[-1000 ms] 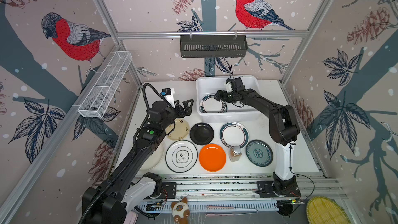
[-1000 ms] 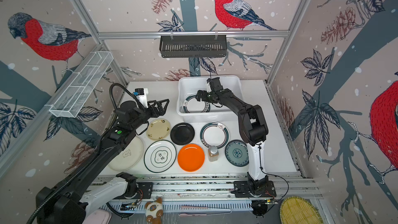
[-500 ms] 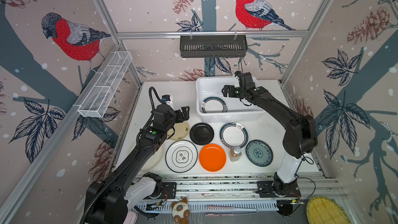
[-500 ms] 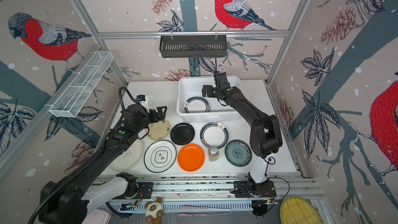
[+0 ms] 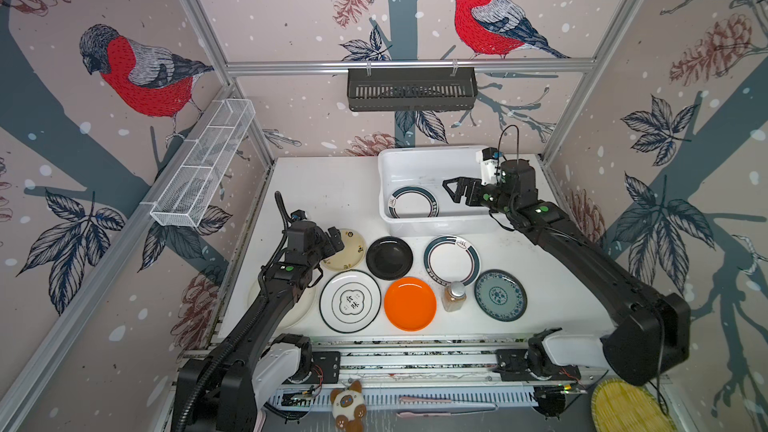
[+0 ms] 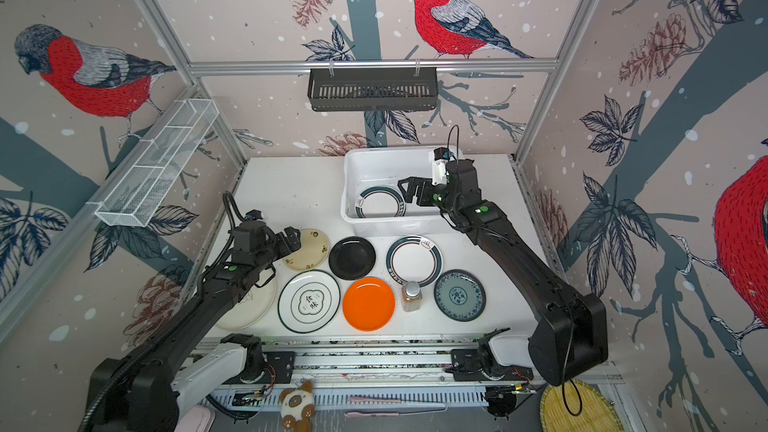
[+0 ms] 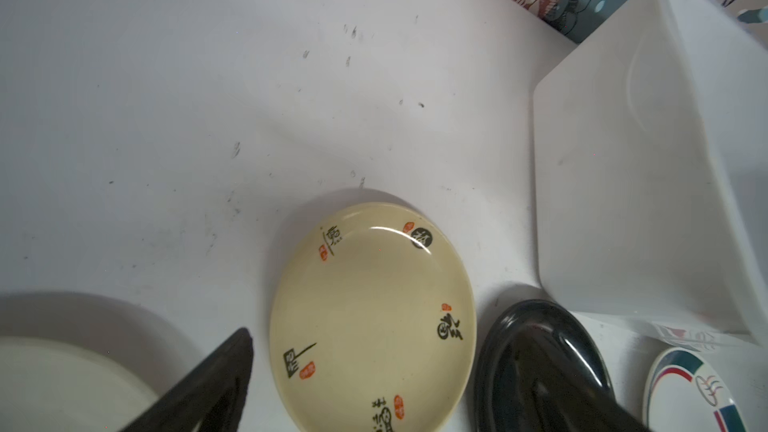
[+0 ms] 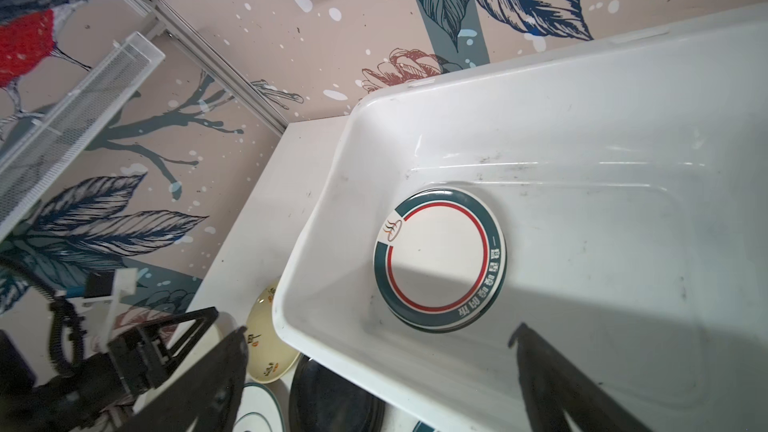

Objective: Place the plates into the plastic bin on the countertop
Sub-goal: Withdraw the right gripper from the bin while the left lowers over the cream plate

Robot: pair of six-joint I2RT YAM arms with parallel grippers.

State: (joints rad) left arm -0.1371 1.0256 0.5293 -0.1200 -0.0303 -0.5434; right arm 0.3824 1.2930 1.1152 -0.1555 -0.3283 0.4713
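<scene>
Both top views: right gripper (image 5: 453, 192) hangs over the plastic bin (image 5: 436, 227), centre-right of frame, jaws spread wide, nothing held. One teal-rimmed plate (image 5: 412, 204) lies flat in the bin's lower-left corner. Left of centre, left gripper (image 5: 336, 238) equally wide, empty, poised at the left edge of the small cream plate (image 5: 351, 251); contact unclear. More lie on the countertop (image 5: 328, 189) below the bin, among them black plate (image 5: 389, 258) and orange plate (image 5: 409, 304).

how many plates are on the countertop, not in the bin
7. Back row: cream plate, black plate, teal-rimmed plate. Front row: off-white plate partly under the left arm, emblem plate, orange plate, blue-green patterned plate. None looks hidden.
</scene>
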